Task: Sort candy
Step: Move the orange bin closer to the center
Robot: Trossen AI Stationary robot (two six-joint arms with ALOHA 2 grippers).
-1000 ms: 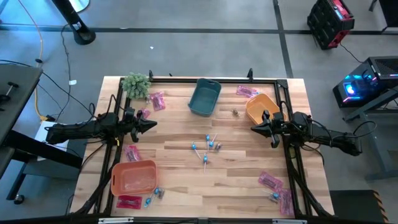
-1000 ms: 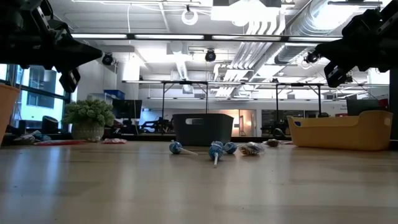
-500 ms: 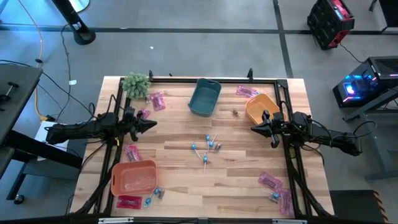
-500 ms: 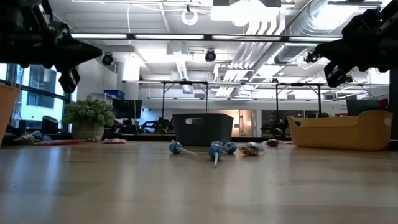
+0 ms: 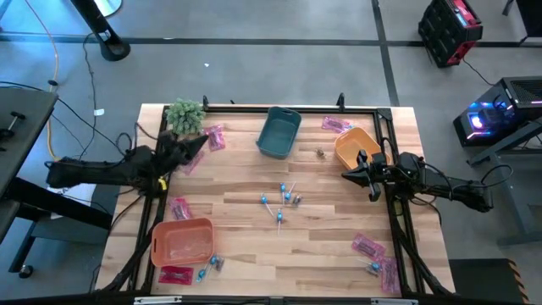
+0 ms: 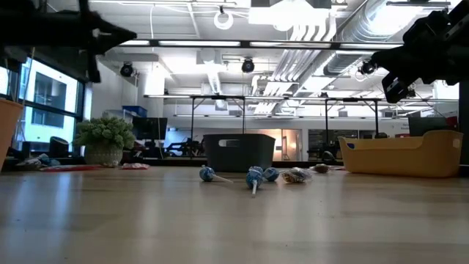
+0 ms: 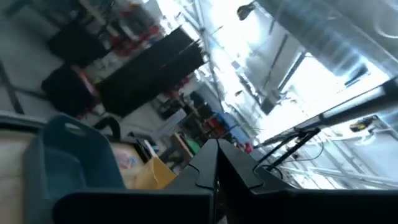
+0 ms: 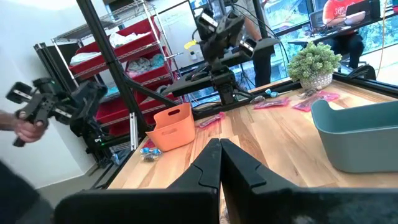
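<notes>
Three bins [image 5: 279,132], leafy plant [image 5: 185,115]

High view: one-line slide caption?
Blue-wrapped lollipops lie mid-table; left pincer near leafy green plant, right pincer beside orange plastic bin.

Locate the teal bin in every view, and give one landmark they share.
High: teal bin, back centre of the table.
Low: dark, far centre.
Left wrist: lower left.
Right wrist: right edge.
Landmark: the plant; not in the left wrist view.
</notes>
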